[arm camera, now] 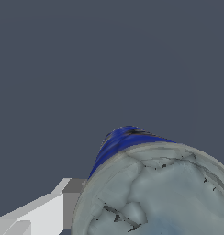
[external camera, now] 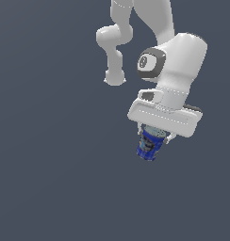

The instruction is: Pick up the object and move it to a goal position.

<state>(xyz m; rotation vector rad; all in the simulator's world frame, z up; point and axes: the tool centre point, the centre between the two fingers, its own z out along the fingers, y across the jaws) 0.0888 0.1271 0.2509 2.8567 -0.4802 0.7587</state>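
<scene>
Plain dark grey fills everything behind the arm, with no edge, shadow or marker to tell a surface from a backdrop, so nothing in view shows how high the arm hangs or where the goal lies.

Taking the gripper as the landmark: the cup sits directly beneath its broad white body, its pale grey-white top tucked up between the fingers and its blue labelled body sticking out below. The gripper is spread wide around the cup's upper part; a short grey fingertip shows at either side of the rim in the exterior view. The wrist view agrees: the cup's round pale top crowds the frame right under the camera, with the blue side running away behind it, and one finger pressed against its edge.

The cup's long axis runs in line with the gripper's own axis, and both lean together, the cup's narrow base swung toward the exterior view's left and the wrist tilted off toward the exterior view's right. Nothing touches the cup from below, so it looks to be carried free.

My reading is that the pick is done and the carry to the goal is in hand. Since the cup hangs straight off the gripper, wherever the wrist goes the cup goes, and any further tilt would swing the base first. With the grip sitting high on a tapered body, a slip downward looks like the main risk.
</scene>
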